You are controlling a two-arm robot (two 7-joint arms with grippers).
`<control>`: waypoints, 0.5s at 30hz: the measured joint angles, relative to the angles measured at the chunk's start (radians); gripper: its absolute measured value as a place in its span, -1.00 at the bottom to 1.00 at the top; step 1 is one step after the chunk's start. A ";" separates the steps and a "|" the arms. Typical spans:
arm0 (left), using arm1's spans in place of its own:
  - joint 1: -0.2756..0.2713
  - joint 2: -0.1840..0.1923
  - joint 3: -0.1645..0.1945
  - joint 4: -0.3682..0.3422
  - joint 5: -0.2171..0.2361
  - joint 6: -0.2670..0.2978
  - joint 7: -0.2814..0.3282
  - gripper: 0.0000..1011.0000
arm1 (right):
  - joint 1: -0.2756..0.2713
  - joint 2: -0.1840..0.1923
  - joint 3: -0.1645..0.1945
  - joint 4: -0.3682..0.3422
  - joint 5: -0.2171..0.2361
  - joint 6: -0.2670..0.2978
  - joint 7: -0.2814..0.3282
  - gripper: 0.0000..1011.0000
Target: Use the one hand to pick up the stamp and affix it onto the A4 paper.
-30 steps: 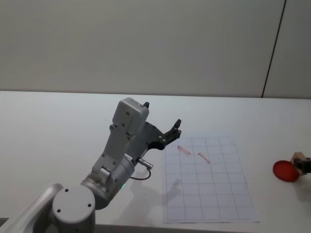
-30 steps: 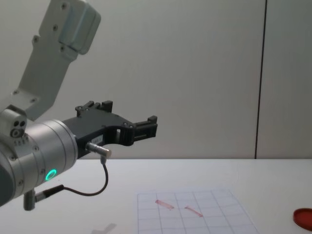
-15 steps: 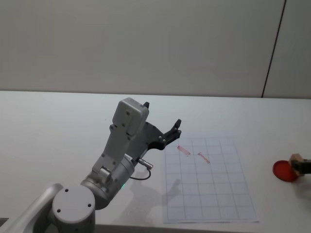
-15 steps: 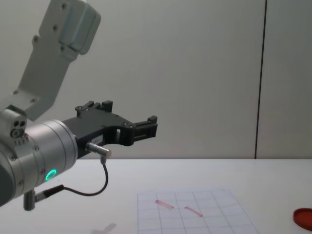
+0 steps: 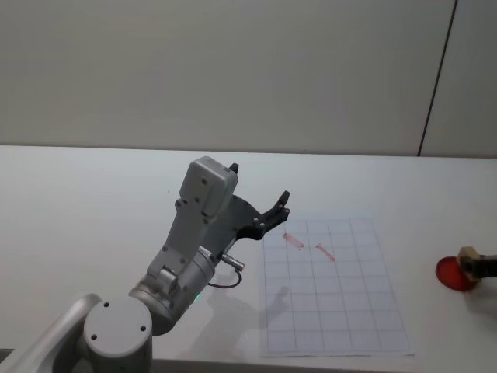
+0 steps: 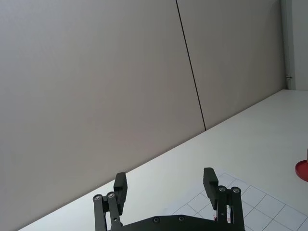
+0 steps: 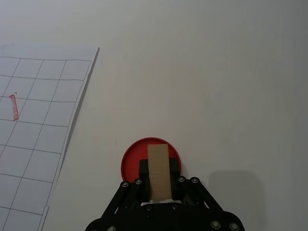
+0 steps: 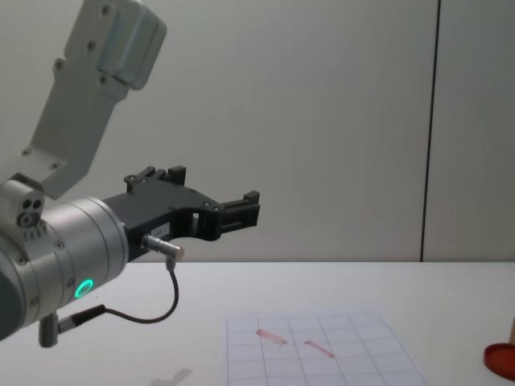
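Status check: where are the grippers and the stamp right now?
Right gripper shut on the stamp, over the red ink pad. Left gripper open, raised beside the A4 paper. Path to paper unobstructed.

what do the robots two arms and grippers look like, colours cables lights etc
The left arm is silver-grey, with boxy and cylindrical links, a green-lit ring, a thin black cable and a metal plug. Its left gripper is black, with two flat, screw-jointed fingers. The right gripper is likewise black with screw-jointed linkage fingers.
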 joint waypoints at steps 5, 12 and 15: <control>0.000 0.000 0.000 0.000 0.000 0.000 0.000 0.98 | 0.007 -0.004 -0.004 0.011 -0.004 -0.004 0.002 -0.57; 0.000 0.000 0.000 0.000 0.000 0.000 0.000 0.98 | 0.016 -0.010 -0.009 0.027 -0.008 -0.010 0.002 -0.57; 0.000 0.000 0.000 0.000 0.000 0.000 0.000 0.98 | 0.019 -0.013 -0.011 0.032 -0.009 -0.012 0.001 -0.57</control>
